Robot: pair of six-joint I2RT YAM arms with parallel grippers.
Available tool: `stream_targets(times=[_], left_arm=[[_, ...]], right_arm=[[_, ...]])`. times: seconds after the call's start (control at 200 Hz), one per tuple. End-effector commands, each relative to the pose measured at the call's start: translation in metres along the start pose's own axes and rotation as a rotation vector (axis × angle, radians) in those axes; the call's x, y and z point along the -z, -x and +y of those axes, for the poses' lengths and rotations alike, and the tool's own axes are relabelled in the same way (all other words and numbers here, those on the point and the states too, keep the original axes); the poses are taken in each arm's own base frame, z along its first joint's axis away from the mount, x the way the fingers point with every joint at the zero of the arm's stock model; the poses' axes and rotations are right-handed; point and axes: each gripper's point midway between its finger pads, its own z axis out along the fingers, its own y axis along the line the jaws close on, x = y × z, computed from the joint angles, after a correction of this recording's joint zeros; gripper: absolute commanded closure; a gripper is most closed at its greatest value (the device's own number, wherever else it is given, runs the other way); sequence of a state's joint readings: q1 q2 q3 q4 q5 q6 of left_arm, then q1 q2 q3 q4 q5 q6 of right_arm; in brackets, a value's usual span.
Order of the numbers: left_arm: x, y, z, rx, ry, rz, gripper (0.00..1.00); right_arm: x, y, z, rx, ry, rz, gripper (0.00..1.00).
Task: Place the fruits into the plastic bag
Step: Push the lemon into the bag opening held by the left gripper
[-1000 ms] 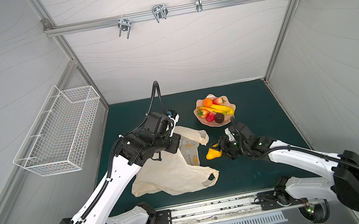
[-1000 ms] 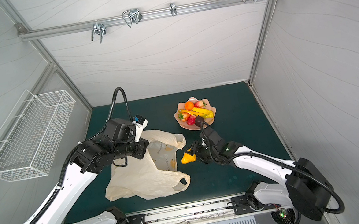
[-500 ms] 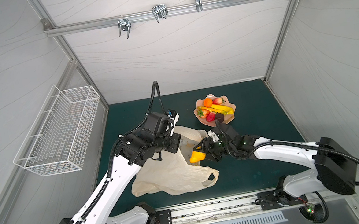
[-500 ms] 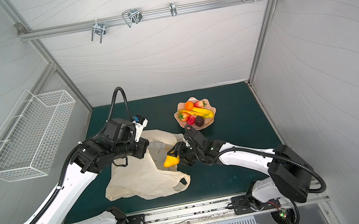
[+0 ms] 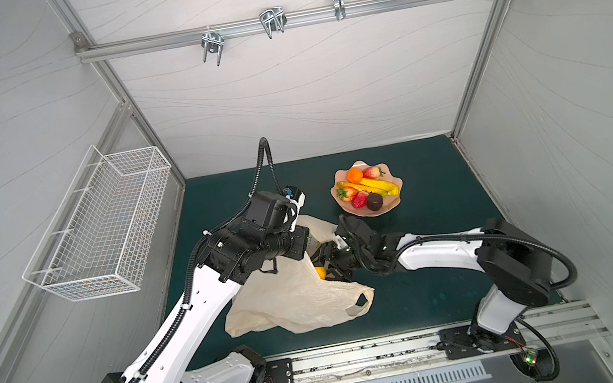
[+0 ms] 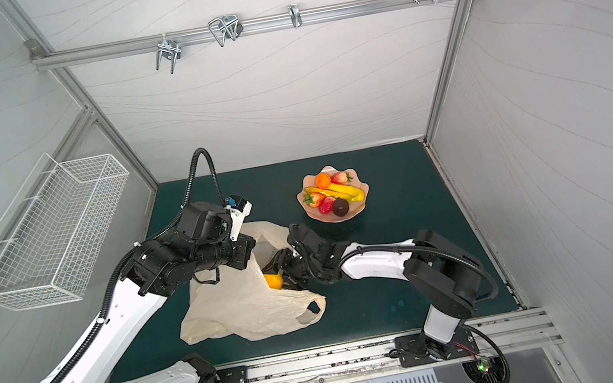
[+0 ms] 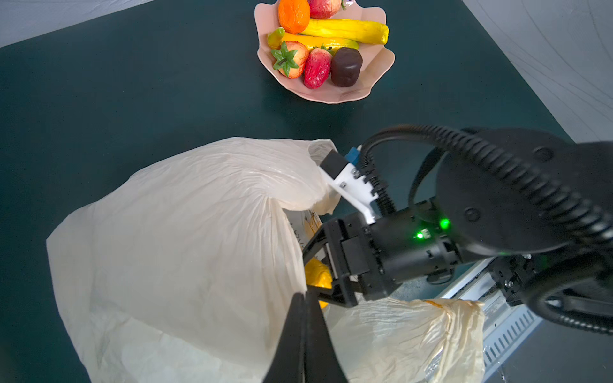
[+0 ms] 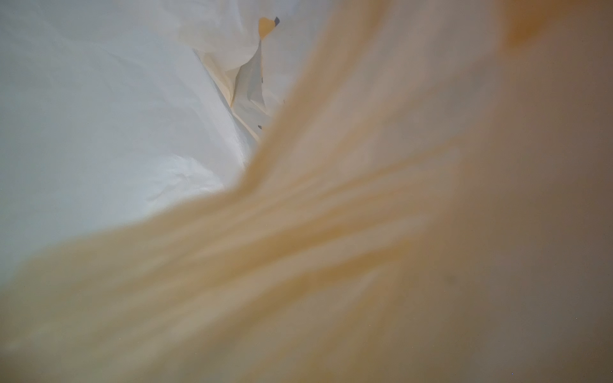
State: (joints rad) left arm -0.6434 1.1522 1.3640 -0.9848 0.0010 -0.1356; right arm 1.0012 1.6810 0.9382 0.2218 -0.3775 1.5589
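pushing into the mouth of the large crinkly cream-beige plastic bag, the right gripper has come across from the dark green mat, where it hung a second ago well clear of the bag's rim. its fingers stand part-way apart with the small yellow toy fruit clamped between them, just inside the opening. the left gripper is pinched fully closed on the bag's upper edge, just beside the right fingertips, and lifts that edge so the mouth gapes; it has not shifted. the right wrist view shows only blurred plastic close to the lens.

well apart from both sets of fingers, the pink scalloped bowl holds the rest: an orange, yellow bananas, red strawberries and a dark brown ball.

the change suggests the carry is over and release is the step in hand; letting go here would likely drop the fruit onto the bag's lower layer. judged by the full bowl, most of the task remains. the thin film could snag the fingers as they back out.
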Motion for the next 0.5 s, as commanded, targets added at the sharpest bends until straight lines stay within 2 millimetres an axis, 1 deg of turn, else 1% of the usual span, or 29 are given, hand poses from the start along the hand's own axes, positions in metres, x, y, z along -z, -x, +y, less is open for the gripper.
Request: stream_targets(times=[0.0,0.16,0.205,0.26,0.385,0.495], left_arm=[[0.010,0.014,-0.004,0.011,-0.024,-0.066,1.00],[0.009,0.014,-0.004,0.010,-0.024,-0.068,1.00],[0.008,0.013,-0.004,0.007,-0.024,-0.069,1.00],[0.007,0.014,-0.003,0.006,-0.019,-0.072,1.00],[0.003,0.012,-0.001,0.002,-0.011,-0.065,1.00],[0.001,0.012,-0.001,0.001,-0.008,-0.072,1.00]], right_arm=[[-0.021,-0.005,0.017,-0.043,0.050,0.053,0.58],[-0.047,-0.005,0.026,-0.039,0.044,0.101,0.57],[-0.056,-0.005,0.023,-0.044,0.028,0.117,0.57],[-0.064,-0.006,0.024,-0.048,0.026,0.135,0.56],[-0.082,-0.013,0.021,-0.068,0.012,0.177,0.52],[-0.095,-0.020,0.012,-0.083,-0.020,0.211,0.47]])
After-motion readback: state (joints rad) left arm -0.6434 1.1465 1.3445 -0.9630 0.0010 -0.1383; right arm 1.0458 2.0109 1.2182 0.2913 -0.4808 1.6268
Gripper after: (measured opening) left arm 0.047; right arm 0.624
